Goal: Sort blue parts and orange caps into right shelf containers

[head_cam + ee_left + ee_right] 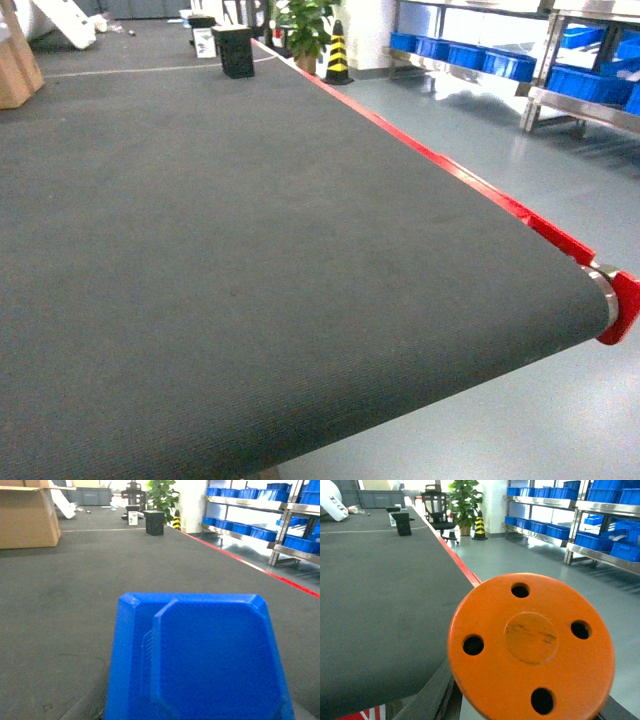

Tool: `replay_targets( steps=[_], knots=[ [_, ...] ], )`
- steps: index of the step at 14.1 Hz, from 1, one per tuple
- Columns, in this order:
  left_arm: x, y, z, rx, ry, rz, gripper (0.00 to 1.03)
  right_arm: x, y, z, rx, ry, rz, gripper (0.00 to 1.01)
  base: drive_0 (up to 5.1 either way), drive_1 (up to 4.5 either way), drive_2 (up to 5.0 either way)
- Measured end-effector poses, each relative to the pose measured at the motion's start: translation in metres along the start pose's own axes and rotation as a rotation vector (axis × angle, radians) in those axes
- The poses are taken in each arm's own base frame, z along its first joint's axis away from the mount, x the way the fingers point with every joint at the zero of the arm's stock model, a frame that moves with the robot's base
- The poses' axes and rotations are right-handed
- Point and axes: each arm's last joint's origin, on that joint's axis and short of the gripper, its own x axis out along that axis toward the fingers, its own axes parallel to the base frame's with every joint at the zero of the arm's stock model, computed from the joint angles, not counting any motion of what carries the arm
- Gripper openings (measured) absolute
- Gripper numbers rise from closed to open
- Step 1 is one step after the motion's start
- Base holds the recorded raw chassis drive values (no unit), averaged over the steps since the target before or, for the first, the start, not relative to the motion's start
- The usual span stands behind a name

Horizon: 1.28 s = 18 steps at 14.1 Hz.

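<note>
At upper right of the head view stand the right shelf containers [590,85]; each gripper seemingly holds its load, blue part [200,660] left, orange cap [532,647] right, so drive over level, without jolts.

Very little of the robot's body shows, only slivers at the bottom of the two wrist views.

Right wrist view: on the left side of the jaws, one finger [436,692] shows as a flat, matte dark grey bar with a plain smooth face and a slightly paler upper edge. It carries no visible screws or markings. On the right side of the jaws, the other finger [625,711] is only a dark grey corner cut off by the picture's edge.

Left wrist view: on the left side of the jaws lies a thin dark strip [92,701], blurred and shadowed, probably a finger's edge.
</note>
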Motion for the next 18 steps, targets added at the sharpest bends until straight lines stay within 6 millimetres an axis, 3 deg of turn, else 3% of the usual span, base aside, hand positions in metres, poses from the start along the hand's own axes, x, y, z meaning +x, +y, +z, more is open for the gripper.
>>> replay_targets(
  steps=[8,18],
  knots=[
    [0.0,0.0,0.0,0.0,0.0,0.0,0.43,0.0,0.0,0.0,0.0,0.0,0.0,0.42,0.0,0.0,0.0],
    [0.0,0.0,0.0,0.0,0.0,-0.001,0.43,0.0,0.0,0.0,0.0,0.0,0.0,0.42,-1.6,-1.59,-1.6]
  ],
)
